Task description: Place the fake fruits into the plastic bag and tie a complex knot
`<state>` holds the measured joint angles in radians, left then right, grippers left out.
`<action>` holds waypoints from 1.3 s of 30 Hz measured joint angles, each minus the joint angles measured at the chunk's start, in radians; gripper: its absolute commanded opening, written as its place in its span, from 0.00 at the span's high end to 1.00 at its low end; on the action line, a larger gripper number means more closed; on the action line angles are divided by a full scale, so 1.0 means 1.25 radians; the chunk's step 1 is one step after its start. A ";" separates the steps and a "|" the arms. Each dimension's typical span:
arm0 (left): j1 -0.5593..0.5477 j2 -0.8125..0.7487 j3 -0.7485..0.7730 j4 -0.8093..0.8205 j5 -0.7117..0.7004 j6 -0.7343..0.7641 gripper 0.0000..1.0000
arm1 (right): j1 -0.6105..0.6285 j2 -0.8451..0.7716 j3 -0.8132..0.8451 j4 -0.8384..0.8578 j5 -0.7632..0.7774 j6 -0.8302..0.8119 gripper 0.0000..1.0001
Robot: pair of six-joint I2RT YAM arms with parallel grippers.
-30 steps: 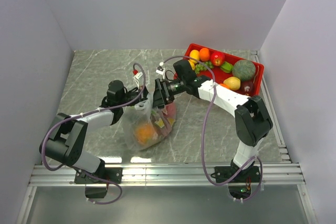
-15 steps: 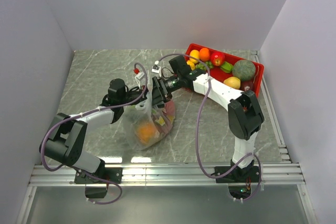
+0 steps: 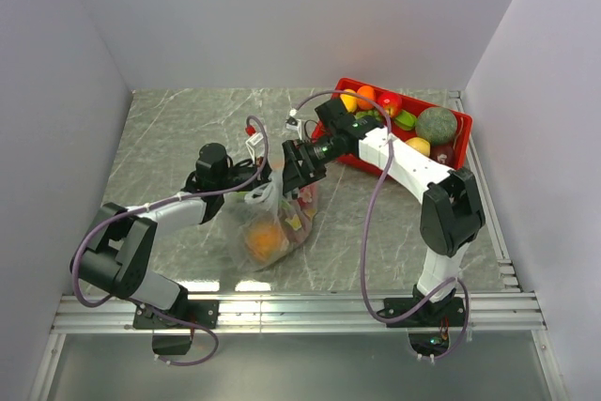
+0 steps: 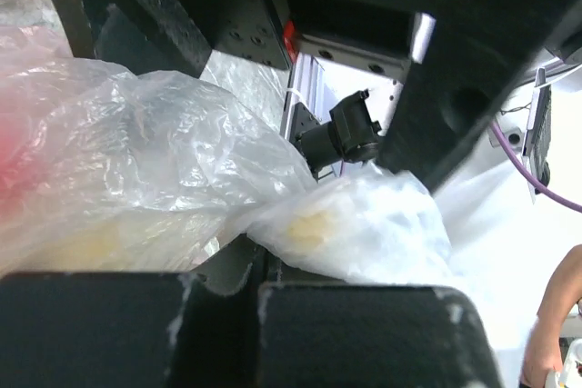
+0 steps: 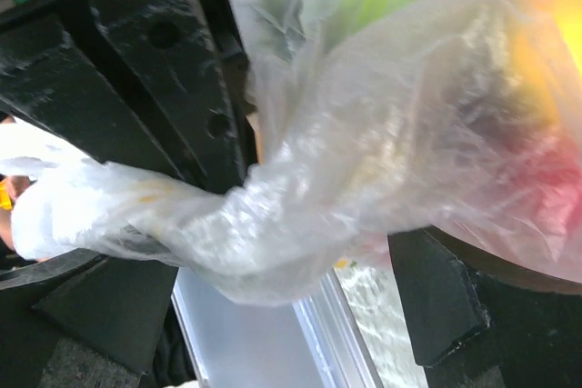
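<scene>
plastic bag (image 3: 246, 224) of fruits (image 3: 264, 242) near the table (image 3: 169, 129) middle
left gripper (image 3: 255, 183) clamps its twisted neck; right gripper (image 3: 299, 171) stands wide around the film.

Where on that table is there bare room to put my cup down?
The widest bare stretch of table is back left, between the left wall and the red tray. A smaller patch lies in front, between the plastic bag and the right arm's base. The middle is crowded: left gripper and right gripper meet at the bag's neck.
</scene>
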<state>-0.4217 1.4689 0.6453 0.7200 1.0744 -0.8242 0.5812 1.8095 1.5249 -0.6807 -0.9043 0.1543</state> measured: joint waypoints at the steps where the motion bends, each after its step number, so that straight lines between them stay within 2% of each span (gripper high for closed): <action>1: -0.001 -0.001 0.000 -0.001 0.002 0.001 1.00 | -0.005 -0.001 0.000 -0.010 0.000 -0.006 0.05; 7: -0.001 -0.008 0.000 -0.009 0.002 0.011 1.00 | -0.038 -0.006 0.000 -0.060 -0.011 -0.026 0.18; 10: -0.001 -0.011 0.000 -0.010 0.005 0.015 1.00 | -0.049 -0.019 0.000 -0.078 -0.018 -0.035 0.19; 13: -0.002 -0.013 0.000 -0.010 0.014 0.015 1.00 | -0.056 -0.036 0.000 -0.086 -0.019 -0.044 0.31; 16: -0.004 -0.013 0.000 -0.010 0.021 0.015 1.00 | -0.059 -0.054 0.000 -0.098 -0.026 -0.059 0.49; 17: -0.004 -0.013 0.000 -0.010 0.023 0.015 1.00 | -0.060 -0.059 -0.001 -0.102 -0.031 -0.063 0.58; 19: -0.004 -0.013 0.000 -0.009 0.023 0.014 1.00 | -0.061 -0.067 -0.007 -0.105 -0.044 -0.070 0.65; 27: -0.006 -0.013 0.000 -0.008 0.038 0.015 1.00 | -0.060 -0.071 -0.033 -0.096 -0.057 -0.049 0.57; 28: -0.007 -0.013 0.000 -0.008 0.039 0.015 1.00 | -0.057 -0.071 -0.033 -0.089 -0.057 -0.039 0.50; 31: -0.010 -0.013 0.000 -0.008 0.043 0.016 1.00 | -0.046 -0.068 -0.030 -0.059 -0.051 -0.007 0.45; 39: -0.022 0.014 0.000 0.042 0.042 -0.013 1.00 | 0.011 -0.047 -0.026 0.023 -0.039 0.090 0.43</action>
<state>-0.4496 1.4868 0.6456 0.7719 1.1275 -0.8406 0.5953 1.7508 1.4925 -0.6514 -0.9531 0.2672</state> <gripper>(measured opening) 0.009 0.565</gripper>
